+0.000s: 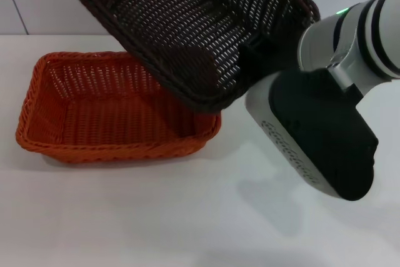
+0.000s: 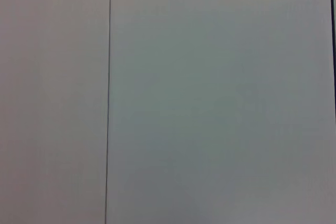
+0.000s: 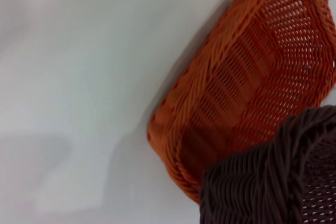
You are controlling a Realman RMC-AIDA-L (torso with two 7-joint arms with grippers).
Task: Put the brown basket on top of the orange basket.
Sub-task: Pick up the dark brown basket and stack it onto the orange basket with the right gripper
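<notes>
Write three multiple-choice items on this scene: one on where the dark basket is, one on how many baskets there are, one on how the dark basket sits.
1. Where is the brown basket?
A. Held above the far right part of the orange basket
B. On the table left of the orange one
C. Under the orange one

2. How many baskets are in view?
A. One
B. Two
C. Three

3. How is the brown basket oriented?
A. Flat on the table
B. Upside down
C. Tilted, in the air

Answers:
1 A: the head view shows it overlapping the orange basket's far right corner, at the right gripper.
2 B: one orange, one brown.
3 C: its rim slopes and nothing supports it from below.
</notes>
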